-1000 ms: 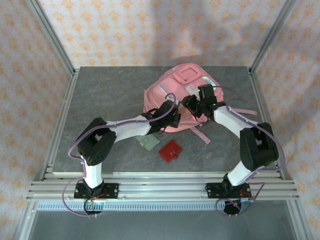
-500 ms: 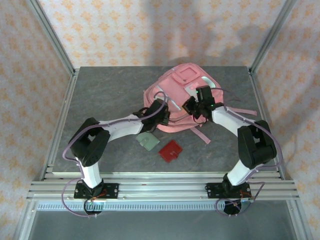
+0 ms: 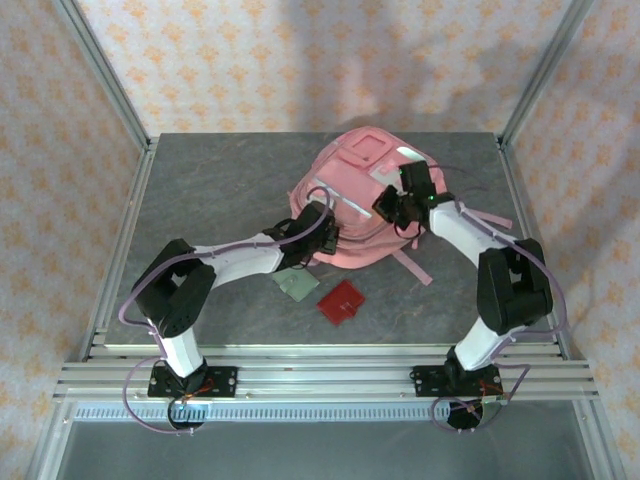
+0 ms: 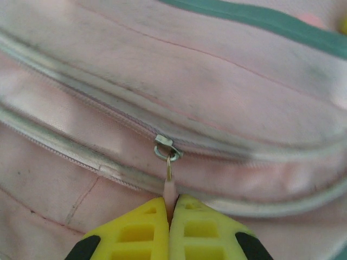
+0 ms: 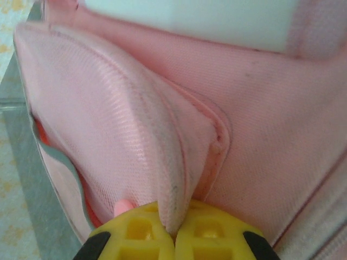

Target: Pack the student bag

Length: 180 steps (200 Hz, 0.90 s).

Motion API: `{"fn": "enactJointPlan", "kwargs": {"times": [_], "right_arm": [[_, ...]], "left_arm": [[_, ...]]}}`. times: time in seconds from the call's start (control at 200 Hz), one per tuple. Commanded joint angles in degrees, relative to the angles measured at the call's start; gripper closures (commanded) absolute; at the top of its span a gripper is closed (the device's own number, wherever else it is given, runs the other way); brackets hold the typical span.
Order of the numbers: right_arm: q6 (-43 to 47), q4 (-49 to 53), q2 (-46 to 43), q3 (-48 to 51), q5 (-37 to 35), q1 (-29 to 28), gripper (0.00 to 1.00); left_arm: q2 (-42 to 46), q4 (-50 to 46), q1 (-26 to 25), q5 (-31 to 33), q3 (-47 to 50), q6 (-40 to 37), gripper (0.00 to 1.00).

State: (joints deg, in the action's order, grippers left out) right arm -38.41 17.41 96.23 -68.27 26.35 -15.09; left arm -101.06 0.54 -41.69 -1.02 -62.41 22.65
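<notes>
Grey table (image 3: 210, 200), student bag (image 3: 355, 200) looks soft, floppy, likely light; left gripper (image 4: 171, 208) pinched on zip pull (image 4: 169, 187), right gripper (image 5: 174, 230) clamped on fabric fold (image 5: 162, 162); grip seams, panels will likely slump

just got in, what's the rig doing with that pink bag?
Both arms are on the large pink fabric backpack lying on the grey table. The left gripper is shut on the small pink zip pull tab of one of the bag's zips. The right gripper pinches a fold of pink fabric at the bag's side. A pale green flat card and a red flat square piece lie on the table just in front of the bag, not packed yet.
</notes>
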Motion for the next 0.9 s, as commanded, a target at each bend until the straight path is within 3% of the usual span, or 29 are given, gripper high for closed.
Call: {"fn": "enactJointPlan", "kwargs": {"times": [0.0,0.09,0.205,0.34,0.506,0.661,0.841,0.896], "right_arm": [[3.8,-3.4,3.6,-9.5,-7.6,4.4,1.00],[3.3,-2.3,5.9,-12.5,-6.6,5.0,1.00],[1.2,-2.9,3.8,-8.5,-4.5,4.5,0.68],[-1.1,-6.2,-4.4,3.2,-3.4,3.9,0.56],[-3.9,-10.0,-11.3,13.8,-1.7,2.9,0.55],[-4.7,-12.6,-10.9,15.9,-1.3,0.8,0.56],[-6.2,-15.0,-7.1,14.9,-1.0,-0.1,0.62],[-6.4,-15.8,-6.4,14.7,-1.1,-0.2,0.73]], "left_arm": [[-3.2,-1.5,-4.2,-2.9,-3.7,0.8,1.00],[-7.0,-1.9,-6.2,-3.4,-8.9,1.1,1.00],[-10.8,-1.5,-6.9,-3.8,-13.1,2.3,1.00],[-11.4,-1.1,-6.9,-3.9,-14.3,2.4,1.00],[-11.2,-1.4,-6.9,-3.9,-14.5,2.2,1.00],[-10.7,-0.8,-7.0,-4.3,-14.0,2.7,1.00],[-9.0,0.4,-6.9,-3.5,-11.9,3.2,1.00],[-8.6,0.0,-6.8,-2.7,-11.6,2.9,1.00]]}}
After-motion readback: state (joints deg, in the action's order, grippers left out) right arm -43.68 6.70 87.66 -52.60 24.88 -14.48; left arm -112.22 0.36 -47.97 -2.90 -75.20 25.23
